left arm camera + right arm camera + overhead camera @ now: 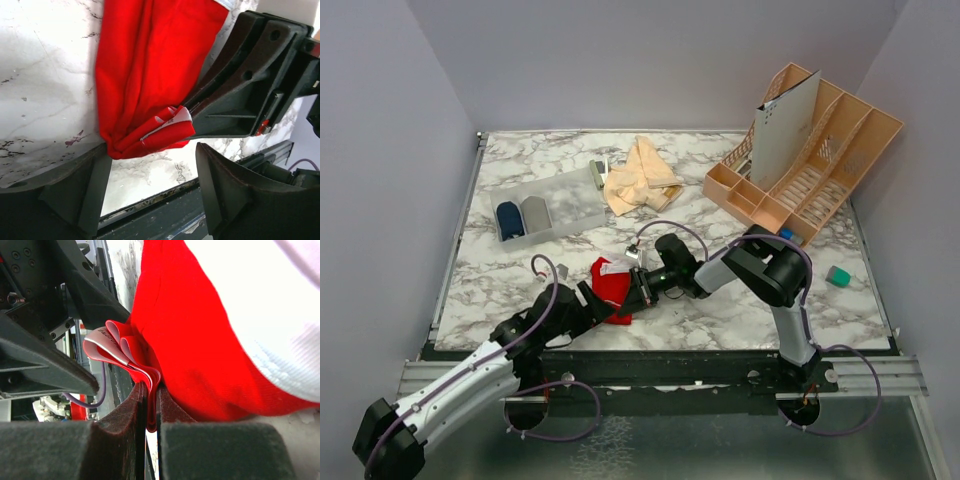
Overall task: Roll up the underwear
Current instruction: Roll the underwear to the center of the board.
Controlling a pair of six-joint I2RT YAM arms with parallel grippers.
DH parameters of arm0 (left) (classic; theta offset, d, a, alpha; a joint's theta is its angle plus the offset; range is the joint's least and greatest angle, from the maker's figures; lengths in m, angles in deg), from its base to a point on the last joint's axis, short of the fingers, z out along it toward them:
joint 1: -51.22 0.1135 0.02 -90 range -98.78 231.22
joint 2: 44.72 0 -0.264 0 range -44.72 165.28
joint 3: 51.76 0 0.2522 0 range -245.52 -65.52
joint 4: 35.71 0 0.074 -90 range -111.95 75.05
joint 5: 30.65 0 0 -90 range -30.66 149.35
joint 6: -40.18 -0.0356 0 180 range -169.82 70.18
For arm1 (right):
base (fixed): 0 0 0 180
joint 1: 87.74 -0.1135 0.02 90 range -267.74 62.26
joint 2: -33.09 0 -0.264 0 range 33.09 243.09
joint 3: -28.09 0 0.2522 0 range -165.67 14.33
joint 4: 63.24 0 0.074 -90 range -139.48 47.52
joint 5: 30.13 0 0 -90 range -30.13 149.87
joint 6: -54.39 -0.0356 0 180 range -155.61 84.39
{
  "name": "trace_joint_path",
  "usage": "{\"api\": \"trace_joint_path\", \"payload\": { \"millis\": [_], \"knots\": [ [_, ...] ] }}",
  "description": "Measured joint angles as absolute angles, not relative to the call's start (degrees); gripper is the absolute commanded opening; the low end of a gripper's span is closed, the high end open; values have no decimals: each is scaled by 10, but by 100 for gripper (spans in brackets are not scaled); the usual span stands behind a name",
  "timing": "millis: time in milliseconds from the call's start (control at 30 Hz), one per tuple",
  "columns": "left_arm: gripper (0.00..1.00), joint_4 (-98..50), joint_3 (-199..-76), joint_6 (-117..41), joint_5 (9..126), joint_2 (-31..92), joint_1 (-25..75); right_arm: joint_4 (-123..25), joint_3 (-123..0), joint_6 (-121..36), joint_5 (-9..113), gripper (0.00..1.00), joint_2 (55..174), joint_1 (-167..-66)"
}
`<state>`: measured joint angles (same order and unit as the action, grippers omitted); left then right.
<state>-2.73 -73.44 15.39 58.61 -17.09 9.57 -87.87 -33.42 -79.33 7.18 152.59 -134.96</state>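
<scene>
The red underwear [613, 285] with white-grey trim lies folded lengthwise near the table's front edge. My right gripper [638, 287] is shut on its near corner; the right wrist view shows the folded red edge [150, 385] pinched between the pads. My left gripper [592, 300] is open beside the same end; in the left wrist view the red cloth [145, 85] lies just beyond the spread fingers [225, 195], touching the left finger, nothing between them. Peach-beige underwear [640, 177] lies in a heap at the back.
A clear bin [548, 208] at back left holds a dark blue roll [509, 218] and a grey roll [536, 212]. A tan slotted organizer [810, 160] stands tilted at back right. A small teal object [837, 276] lies at the right. The table's front edge [150, 200] is close to my left fingers.
</scene>
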Motion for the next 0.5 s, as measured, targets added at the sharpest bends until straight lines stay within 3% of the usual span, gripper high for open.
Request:
{"api": "trace_joint_path", "payload": {
  "millis": [167, 500],
  "knots": [
    [67, -51, -758, 154, 582, -92, 96, -871, -335, -791, 72, 10, 1524, -1350],
    [61, -70, -758, 168, 563, -69, 95, -853, -325, -779, 73, 14, 1507, -1349]
  ]
}}
